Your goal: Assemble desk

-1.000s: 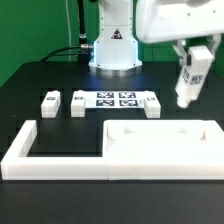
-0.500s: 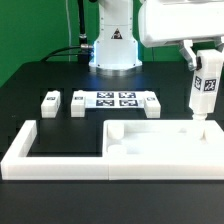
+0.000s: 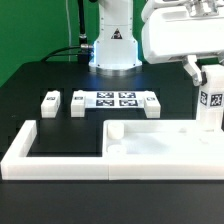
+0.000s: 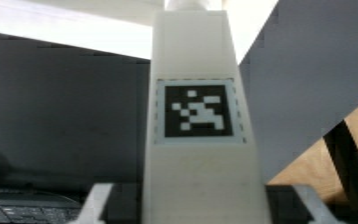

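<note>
Desk panel (image 3: 165,140) lies flat on the black tabletop (image 3: 30,85) at near right, long axis left-right, inside the border frame (image 3: 20,150). Over its far right corner the held leg (image 3: 211,105) stands upright, long axis vertical, tag facing the camera. I cannot tell whether it is seated. The tool (image 3: 203,72) is clamped on the leg's upper end. Only the wrist view shows the tag (image 4: 197,108) close up. Only the exterior view shows three loose legs (image 3: 79,103) flanking the marker board (image 3: 115,99).
</note>
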Controlling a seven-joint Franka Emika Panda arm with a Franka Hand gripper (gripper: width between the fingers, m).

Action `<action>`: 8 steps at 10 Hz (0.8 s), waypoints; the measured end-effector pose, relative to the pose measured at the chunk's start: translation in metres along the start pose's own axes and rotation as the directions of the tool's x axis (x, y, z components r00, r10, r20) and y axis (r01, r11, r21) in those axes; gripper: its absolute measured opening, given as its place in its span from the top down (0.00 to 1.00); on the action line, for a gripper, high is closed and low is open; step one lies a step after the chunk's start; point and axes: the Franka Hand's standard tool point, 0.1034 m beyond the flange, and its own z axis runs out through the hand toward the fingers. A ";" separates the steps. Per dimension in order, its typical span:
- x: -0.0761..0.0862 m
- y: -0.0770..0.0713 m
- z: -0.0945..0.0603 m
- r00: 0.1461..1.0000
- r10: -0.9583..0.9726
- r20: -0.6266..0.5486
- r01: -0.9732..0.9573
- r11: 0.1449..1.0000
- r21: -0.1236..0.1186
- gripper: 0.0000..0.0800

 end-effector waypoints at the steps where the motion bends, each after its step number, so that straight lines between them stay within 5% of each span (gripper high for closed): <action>1: 0.000 -0.001 0.002 1.000 0.000 0.001 0.000 1.000 0.001 0.64; 8: 0.002 -0.006 0.016 1.000 -0.003 0.008 0.003 1.000 0.011 0.64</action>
